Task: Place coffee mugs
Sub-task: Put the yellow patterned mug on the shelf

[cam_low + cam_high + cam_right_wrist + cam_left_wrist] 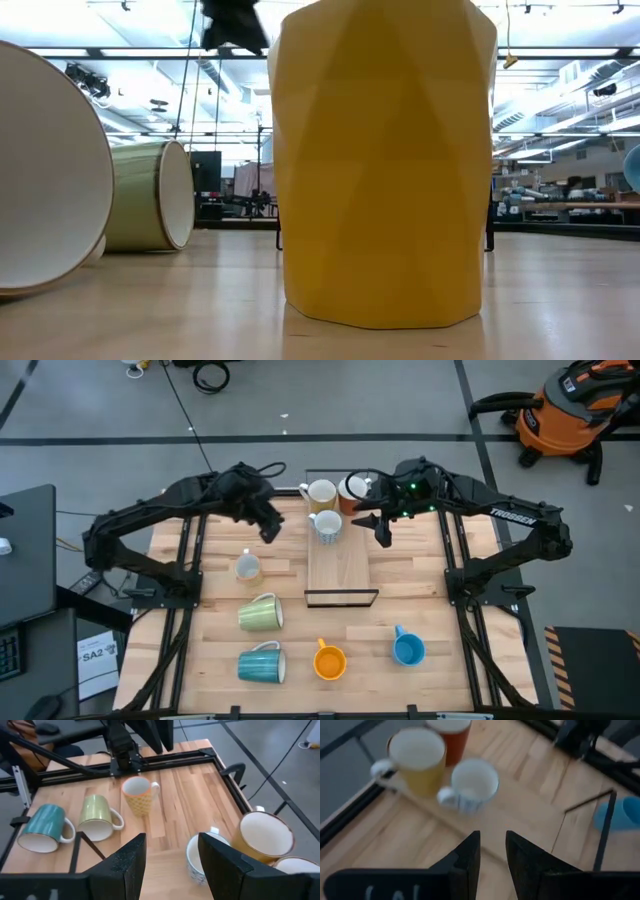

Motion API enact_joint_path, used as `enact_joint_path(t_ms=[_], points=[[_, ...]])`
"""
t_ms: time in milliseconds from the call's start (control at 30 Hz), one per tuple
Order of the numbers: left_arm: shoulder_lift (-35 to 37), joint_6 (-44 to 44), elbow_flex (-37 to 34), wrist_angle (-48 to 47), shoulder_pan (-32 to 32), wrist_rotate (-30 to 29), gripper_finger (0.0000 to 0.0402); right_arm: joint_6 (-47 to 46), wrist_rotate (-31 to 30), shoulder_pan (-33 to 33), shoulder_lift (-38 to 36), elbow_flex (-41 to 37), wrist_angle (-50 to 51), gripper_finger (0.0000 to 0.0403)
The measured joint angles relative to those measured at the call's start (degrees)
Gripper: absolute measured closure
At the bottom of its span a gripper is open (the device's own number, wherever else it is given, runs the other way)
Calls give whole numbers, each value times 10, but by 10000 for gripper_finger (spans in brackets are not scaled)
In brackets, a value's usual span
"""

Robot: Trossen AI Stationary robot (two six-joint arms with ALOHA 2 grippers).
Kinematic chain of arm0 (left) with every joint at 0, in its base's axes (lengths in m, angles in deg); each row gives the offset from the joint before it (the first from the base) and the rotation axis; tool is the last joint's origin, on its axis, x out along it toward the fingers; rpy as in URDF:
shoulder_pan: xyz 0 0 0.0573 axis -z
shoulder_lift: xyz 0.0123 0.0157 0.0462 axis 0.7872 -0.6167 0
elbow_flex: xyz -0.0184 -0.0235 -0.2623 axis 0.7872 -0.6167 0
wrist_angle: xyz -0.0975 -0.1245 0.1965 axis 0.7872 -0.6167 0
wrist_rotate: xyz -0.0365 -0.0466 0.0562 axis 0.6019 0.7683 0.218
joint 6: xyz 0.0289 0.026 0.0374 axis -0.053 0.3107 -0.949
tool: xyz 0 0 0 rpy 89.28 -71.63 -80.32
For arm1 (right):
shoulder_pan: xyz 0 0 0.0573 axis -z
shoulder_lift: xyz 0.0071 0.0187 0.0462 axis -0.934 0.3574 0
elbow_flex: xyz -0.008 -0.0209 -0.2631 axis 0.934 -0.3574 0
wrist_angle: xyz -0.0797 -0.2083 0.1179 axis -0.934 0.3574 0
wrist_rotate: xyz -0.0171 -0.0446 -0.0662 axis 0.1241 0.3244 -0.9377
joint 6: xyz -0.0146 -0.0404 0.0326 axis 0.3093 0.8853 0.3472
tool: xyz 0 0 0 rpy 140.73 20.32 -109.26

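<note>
Three mugs stand upright at the far end of a wooden board (340,565): a tan-yellow one (320,493), a red-orange one (352,488) and a white, blue-patterned one (327,526). A small pale patterned mug (247,567) stands left of the board. The pale green (261,612) and teal (262,663) mugs lie on their sides. The orange (329,660) and blue (407,648) mugs sit near the front edge. My left gripper (270,532) hovers left of the white mug, fingers (470,860) narrowly apart. My right gripper (383,540) hovers right of it, open (170,837).
A black wire frame (341,598) edges the board's near end. The table's black rails (190,560) run along both sides. In the low view the orange mug (385,160) fills the foreground, with the green mug (150,195) behind. An orange vacuum (570,410) stands on the floor.
</note>
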Motion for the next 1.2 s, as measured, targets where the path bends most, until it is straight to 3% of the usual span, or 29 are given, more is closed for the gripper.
enact_joint_path(t_ms=[167,367,867,1200], points=[[31,0,0,-124,-11,-2,303,-13,-3,-5,1,0,0,218],[33,12,-16,-269,-23,-48,303,-13,-9,-5,1,0,-4,218],[31,68,-194,-254,-24,-16,303,-7,-10,-5,1,0,-13,218],[31,86,-252,-188,-24,22,303,-7,-11,-5,1,0,-12,217]])
